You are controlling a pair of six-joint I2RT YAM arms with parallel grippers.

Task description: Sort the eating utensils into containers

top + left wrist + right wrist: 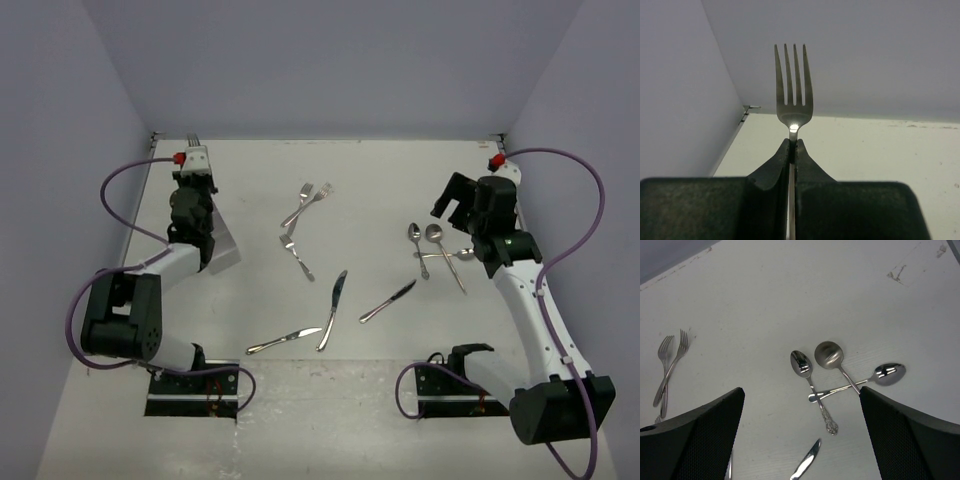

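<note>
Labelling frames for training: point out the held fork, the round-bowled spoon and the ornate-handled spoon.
held fork (794,112): left wrist view, base of tines.
round-bowled spoon (828,354): right wrist view, bowl.
ornate-handled spoon (801,363): right wrist view, bowl.

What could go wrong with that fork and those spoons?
The fork is pinched only by its slim handle between the shut left jaws, tines toward the back wall, so it might swivel or slip out. Under the open right jaws, three spoons lie crossed over each other. Grabbing one could drag or flick the others.
</note>
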